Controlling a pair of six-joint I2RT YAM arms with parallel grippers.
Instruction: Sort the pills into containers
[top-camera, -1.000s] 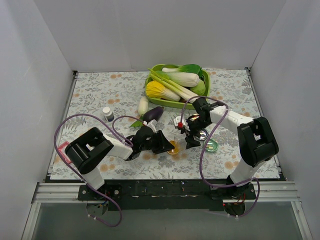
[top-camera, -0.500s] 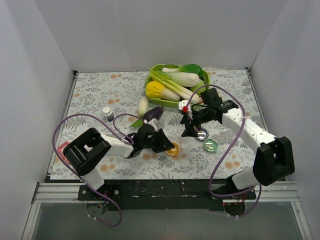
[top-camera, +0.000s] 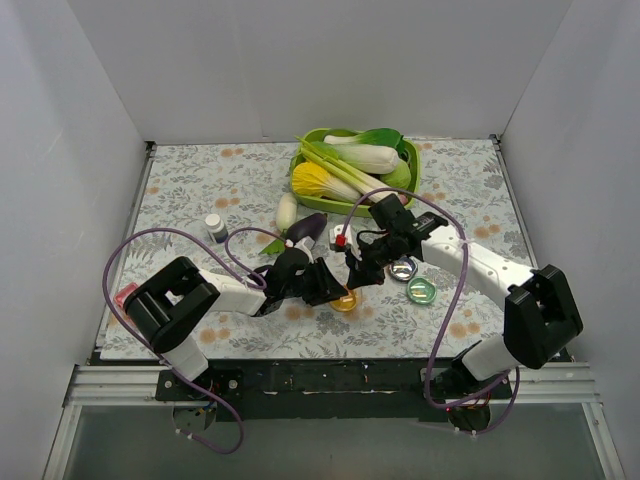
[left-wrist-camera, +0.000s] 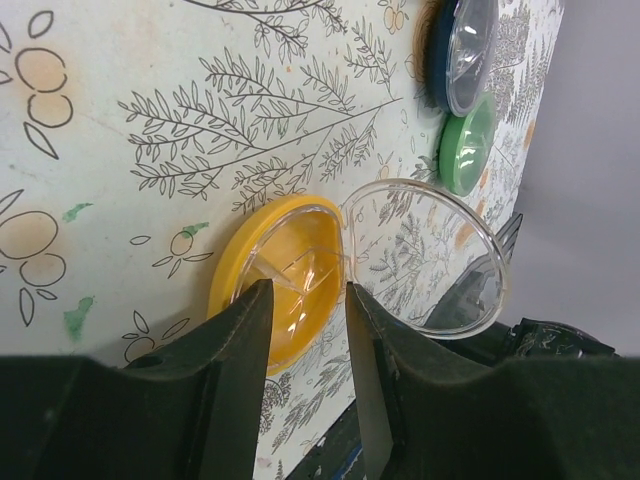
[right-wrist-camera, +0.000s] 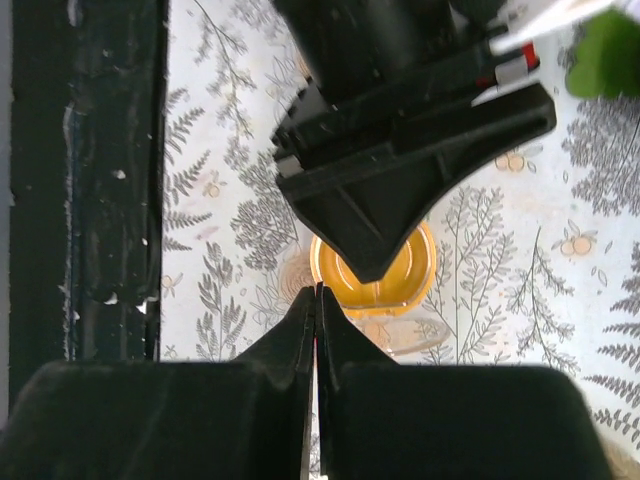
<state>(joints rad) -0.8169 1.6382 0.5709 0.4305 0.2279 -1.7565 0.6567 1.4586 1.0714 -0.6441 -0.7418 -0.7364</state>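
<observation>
The orange container (top-camera: 345, 298) (left-wrist-camera: 280, 270) (right-wrist-camera: 375, 270) lies on the floral mat with its clear lid (left-wrist-camera: 425, 260) hinged open beside it. My left gripper (top-camera: 335, 288) (left-wrist-camera: 300, 290) is part open around the orange container's rim. My right gripper (top-camera: 353, 282) (right-wrist-camera: 316, 290) hovers just beside that container, jaws pressed together. A thin reddish sliver shows between its pads, too small to identify. The dark blue container (top-camera: 403, 268) (left-wrist-camera: 460, 50) and the green container (top-camera: 421, 290) (left-wrist-camera: 468, 145) sit to the right. No pills are clearly visible.
A lime tray (top-camera: 410, 150) of vegetables stands at the back. An eggplant (top-camera: 307, 228), a white radish (top-camera: 286, 210) and a small bottle (top-camera: 215, 226) lie on the mat behind the left arm. White walls enclose three sides.
My right gripper has closed from wide open. It swung out toward the blue container, then came back left to the orange one. The left gripper has stayed put.
</observation>
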